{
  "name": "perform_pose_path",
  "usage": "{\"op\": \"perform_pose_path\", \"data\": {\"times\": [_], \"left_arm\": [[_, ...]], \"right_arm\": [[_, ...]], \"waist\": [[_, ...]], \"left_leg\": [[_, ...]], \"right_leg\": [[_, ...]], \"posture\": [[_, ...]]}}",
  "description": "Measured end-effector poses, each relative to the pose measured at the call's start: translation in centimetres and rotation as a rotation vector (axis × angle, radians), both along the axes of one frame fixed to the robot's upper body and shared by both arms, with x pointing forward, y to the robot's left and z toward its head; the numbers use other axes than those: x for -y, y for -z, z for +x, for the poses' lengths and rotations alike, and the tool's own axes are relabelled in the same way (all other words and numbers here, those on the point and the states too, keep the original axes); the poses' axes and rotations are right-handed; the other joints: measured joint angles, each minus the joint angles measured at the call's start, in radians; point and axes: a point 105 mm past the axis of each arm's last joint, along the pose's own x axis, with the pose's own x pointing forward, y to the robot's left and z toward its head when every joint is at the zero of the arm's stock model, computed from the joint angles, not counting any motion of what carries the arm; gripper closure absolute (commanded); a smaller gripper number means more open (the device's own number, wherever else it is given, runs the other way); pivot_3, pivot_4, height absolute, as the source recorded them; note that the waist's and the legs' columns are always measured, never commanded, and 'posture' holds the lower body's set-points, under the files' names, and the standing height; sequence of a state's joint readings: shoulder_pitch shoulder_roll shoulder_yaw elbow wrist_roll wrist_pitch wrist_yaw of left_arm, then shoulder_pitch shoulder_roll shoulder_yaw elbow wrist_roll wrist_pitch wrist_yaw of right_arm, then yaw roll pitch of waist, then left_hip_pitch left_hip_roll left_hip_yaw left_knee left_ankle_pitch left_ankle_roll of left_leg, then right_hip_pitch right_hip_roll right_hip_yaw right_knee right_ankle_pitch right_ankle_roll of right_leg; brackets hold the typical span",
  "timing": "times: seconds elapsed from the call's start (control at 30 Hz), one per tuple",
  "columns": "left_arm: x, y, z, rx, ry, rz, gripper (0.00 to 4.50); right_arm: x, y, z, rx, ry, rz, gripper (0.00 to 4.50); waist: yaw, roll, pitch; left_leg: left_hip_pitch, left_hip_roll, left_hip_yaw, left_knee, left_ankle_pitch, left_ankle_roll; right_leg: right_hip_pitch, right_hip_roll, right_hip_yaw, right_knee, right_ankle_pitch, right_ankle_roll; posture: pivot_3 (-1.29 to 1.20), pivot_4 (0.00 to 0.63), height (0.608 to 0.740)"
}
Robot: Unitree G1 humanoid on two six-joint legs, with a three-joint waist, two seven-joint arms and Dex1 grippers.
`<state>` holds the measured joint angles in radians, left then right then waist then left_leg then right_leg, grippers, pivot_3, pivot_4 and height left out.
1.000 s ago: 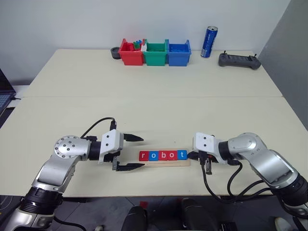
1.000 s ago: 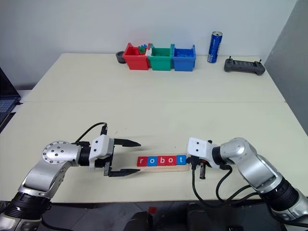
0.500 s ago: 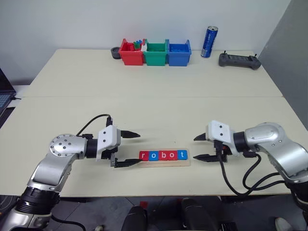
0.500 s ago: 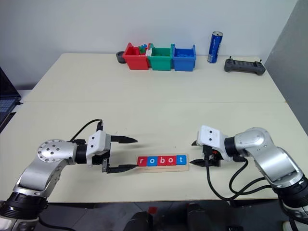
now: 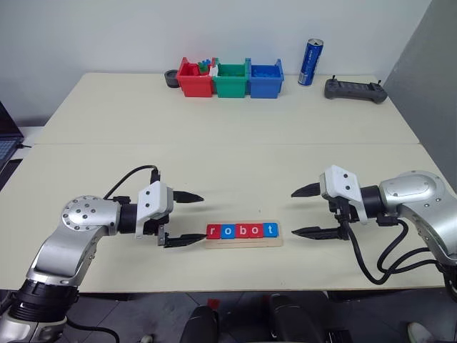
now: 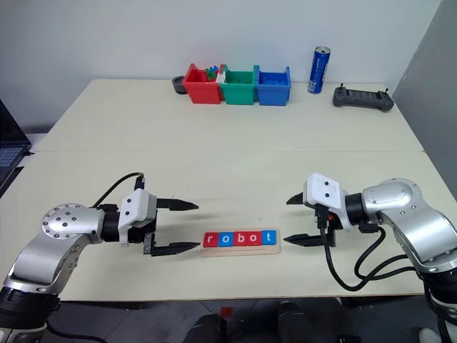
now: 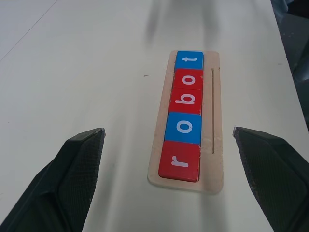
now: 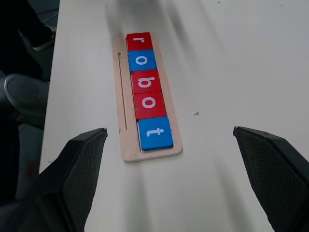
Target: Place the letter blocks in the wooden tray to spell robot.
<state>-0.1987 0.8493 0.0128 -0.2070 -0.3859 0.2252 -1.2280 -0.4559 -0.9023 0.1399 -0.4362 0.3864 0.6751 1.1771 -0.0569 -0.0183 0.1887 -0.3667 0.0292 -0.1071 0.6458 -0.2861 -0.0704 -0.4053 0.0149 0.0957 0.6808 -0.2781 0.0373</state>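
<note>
Right tool (image 5: 310,211) agape — letter blocks (image 5: 242,230) in wooden tray (image 5: 277,241)

likely lab, bare table (image 5: 214,136), sorting bins (image 5: 230,78)

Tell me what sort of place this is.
Probably a robotics lab or test bench. A plain cream table against a bare wall carries a dark handheld controller, a row of red, green and blue plastic sorting bins and a pale wooden tray of letter tiles spelling robot, staged between two open grippers.
</note>
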Motion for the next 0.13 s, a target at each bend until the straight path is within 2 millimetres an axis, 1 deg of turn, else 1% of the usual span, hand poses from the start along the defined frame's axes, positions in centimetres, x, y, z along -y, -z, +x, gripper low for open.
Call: {"op": "perform_pose_path", "data": {"times": [0.13], "left_arm": [[0.07,-0.03,-0.10,0.001,-0.001,-0.003,0.00]], "right_arm": [[0.06,-0.04,0.12,0.007,0.000,0.002,0.04]], "waist": [[0.000,0.000,0.000]], "left_leg": [[0.000,0.000,0.000,0.000,0.000,0.000]], "right_leg": [[0.000,0.000,0.000,0.000,0.000,0.000]], "posture": [[0.00,0.150,0.740]]}}
